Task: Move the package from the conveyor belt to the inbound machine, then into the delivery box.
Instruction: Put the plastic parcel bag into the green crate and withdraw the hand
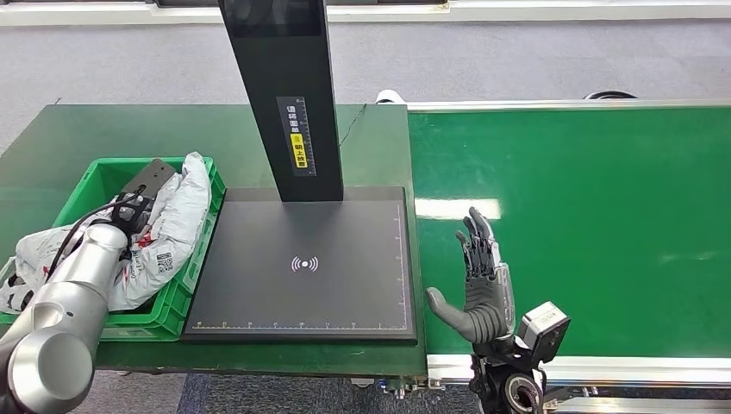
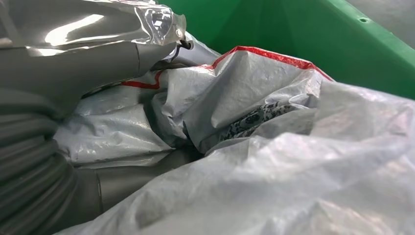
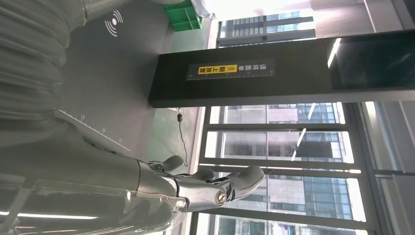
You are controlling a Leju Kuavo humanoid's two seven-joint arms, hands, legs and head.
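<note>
Final step, your entry: package (image 1: 168, 228) lying in the green delivery box (image 1: 200, 259) beside the inbound machine (image 1: 302, 263), left hand (image 1: 131, 211) down on it, grip untellable; right hand (image 1: 483, 289) empty, fingers spread over the conveyor belt (image 1: 586, 224); next, release and lift clear.

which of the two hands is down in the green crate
The left hand: it reaches into the green crate among the grey packages. The right hand is over the conveyor belt, holding nothing.

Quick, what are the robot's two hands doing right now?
Left hand: down in the green box among the grey packages; cannot tell whether it holds one.
Right hand: open, holding nothing, above the conveyor belt.
</note>
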